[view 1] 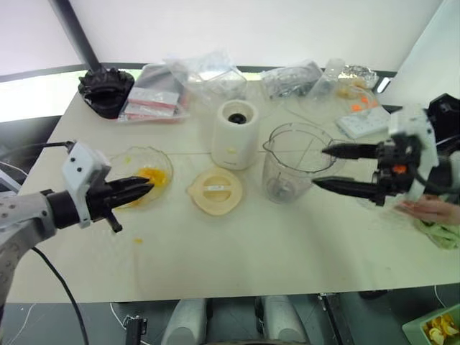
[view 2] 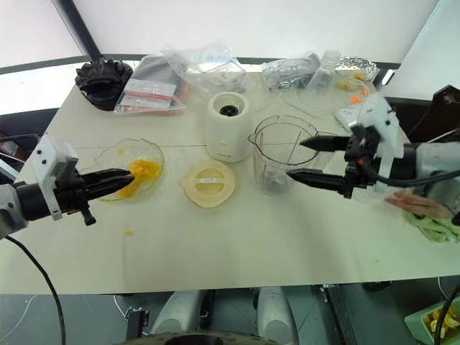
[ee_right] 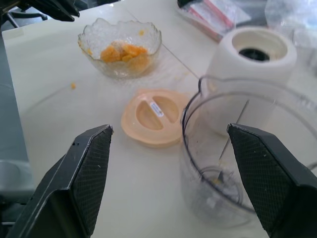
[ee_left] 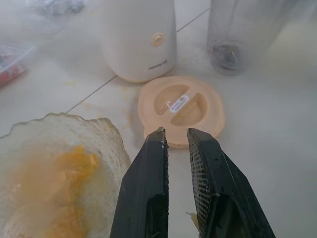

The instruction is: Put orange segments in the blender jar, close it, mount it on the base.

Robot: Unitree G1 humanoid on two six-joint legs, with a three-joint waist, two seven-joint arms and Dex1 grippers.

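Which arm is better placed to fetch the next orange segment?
Left. The left gripper hovers above the table, just short of the glass dish holding the orange segments. The right gripper, jaws wide, is beside the blender jar.

1. The two eye views look forward and down from the head over the whole table (view 1: 237, 251), side by side, sharing nearly the same scene.
2. The left wrist view sits low and close, facing the lid (ee_left: 182, 110), base (ee_left: 139, 37) and dish (ee_left: 59, 163).
3. The right wrist view looks from the opposite side, near the jar (ee_right: 247, 148); both wrist views share lid, base and dish.
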